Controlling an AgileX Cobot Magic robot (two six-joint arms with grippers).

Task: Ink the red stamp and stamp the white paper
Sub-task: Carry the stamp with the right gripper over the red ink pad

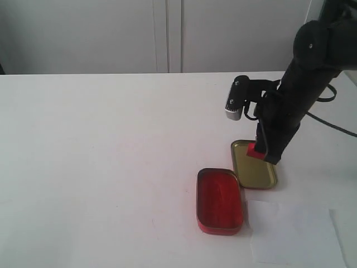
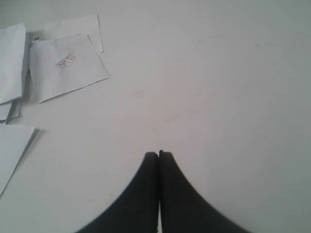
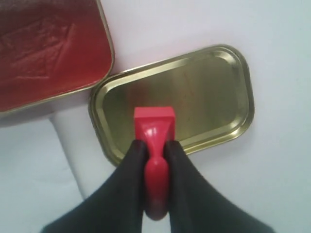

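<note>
Red stamp (image 3: 154, 121) sits in the right gripper (image 3: 155, 145), whose two dark fingers (image 3: 132, 162) pinch the knobbed handle from both sides, with the square block pointing out past the fingertips. Directly beneath that block lies the brass-coloured lid (image 3: 209, 92), open side up. Whether the stamp face touches the lid's floor or hangs just above it cannot be told from either view.

Just beside the lid, off to one side of the gripper and touching or nearly touching the lid's rim, is the red ink-pad tin (image 1: 219, 201), its pad bare. The white paper (image 1: 293, 231) lies flat on the table (image 1: 111, 139) near both tins, on the camera's side of the gripper in the exterior view, and no mark shows on it.

By my reading the grasp is done and inking is the step in hand, since the block is over the lid and not the pad. The next move calls for a short sideways shift to centre the block over the pad, a level press down, then a carry to the paper with the face kept flat.

Well apart from all this, the left gripper (image 2: 159, 154) hangs above bare table with its fingers pressed together on nothing. Ahead of it and to one side lie loose sheets (image 2: 68, 73), one with a small red imprint.
</note>
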